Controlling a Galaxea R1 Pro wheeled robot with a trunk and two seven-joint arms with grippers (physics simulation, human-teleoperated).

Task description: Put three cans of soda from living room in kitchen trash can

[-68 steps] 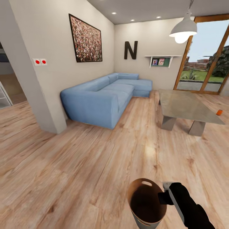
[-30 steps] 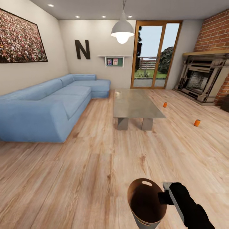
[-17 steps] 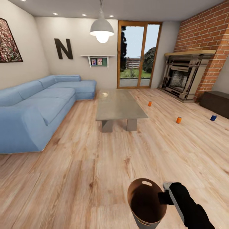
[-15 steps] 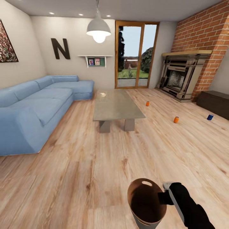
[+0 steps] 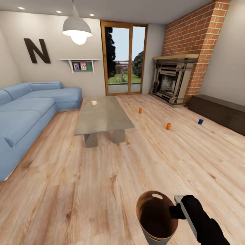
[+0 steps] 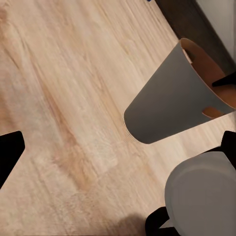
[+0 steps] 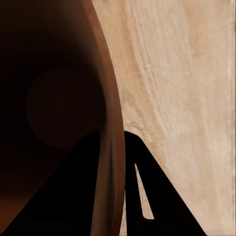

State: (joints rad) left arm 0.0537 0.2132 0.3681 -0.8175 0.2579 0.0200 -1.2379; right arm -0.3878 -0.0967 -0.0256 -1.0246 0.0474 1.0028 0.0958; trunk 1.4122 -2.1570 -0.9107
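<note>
Trash can [image 5: 157,217]: held off the plank floor [image 5: 102,190] at the near edge of the head view, mouth up, brown inside, oval handle slot on the far rim; pale grey wall seen from the left wrist [image 6: 167,105]
Right gripper [image 5: 174,207]: clamped on the trash can's right rim, one finger inside the wall and one outside, as the right wrist view shows [image 7: 115,196]
Left gripper: two dark fingertips, one at each side edge of the frame; its fingers are wide apart
Soda cans: all three upright on the floor, well ahead of the bin and well apart from one another; far orange can [image 5: 140,110] just right of the coffee table [image 5: 102,115], near orange can [image 5: 168,126] further right, blue can [image 5: 200,121] near the dark cabinet [image 5: 221,110]
Open room: a broad stretch of bare planks runs from the bin to the cans
Edges: blue sofa [image 5: 23,115] along the left, table between sofa and cans, brick fireplace [image 5: 173,81] and cabinet on the right, glass door [image 5: 123,61] at the back
</note>
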